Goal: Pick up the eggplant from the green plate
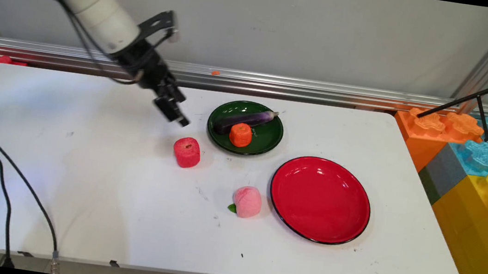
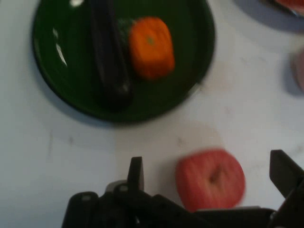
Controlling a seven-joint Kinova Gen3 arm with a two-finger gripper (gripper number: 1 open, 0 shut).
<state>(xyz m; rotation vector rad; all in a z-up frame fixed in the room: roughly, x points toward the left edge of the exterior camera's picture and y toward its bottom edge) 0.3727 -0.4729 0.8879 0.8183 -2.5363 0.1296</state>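
My gripper (image 2: 206, 173) hangs wide open and empty just above the red apple (image 1: 186, 152) near the table's (image 1: 76, 209) middle, apple framed between my fingers, green plate (image 1: 272, 136) with eggplant (image 1: 246, 119) and orange fruit (image 1: 240, 134) just beyond toward the far edge.

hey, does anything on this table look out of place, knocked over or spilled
Nothing stands out. The eggplant and orange fruit lie on the green plate, the red plate is bare, and the red apple and pink peach sit on the table. The open gripper hangs above the apple.
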